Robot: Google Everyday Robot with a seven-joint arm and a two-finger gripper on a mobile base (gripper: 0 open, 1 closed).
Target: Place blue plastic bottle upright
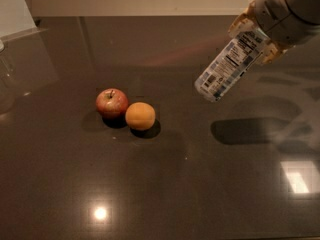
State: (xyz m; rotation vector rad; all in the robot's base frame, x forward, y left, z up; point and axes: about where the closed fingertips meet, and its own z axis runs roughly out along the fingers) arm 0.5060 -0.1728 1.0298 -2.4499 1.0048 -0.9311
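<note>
One tilted blue plastic bottle (227,68) gripped, hand (257,38) top-right.

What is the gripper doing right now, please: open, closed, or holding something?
Gripper: at the upper right, closed on the blue plastic bottle, which it holds tilted in the air above the table.

The gripper (257,38) is at the far right, above the dark table (60,184), clamped on the upper end of the blue plastic bottle (226,69). The bottle is tilted, base toward the lower left, clear of the surface; its cap is apparently hidden. To the left, an apple (112,103) lies just beside an orange (140,116).
</note>
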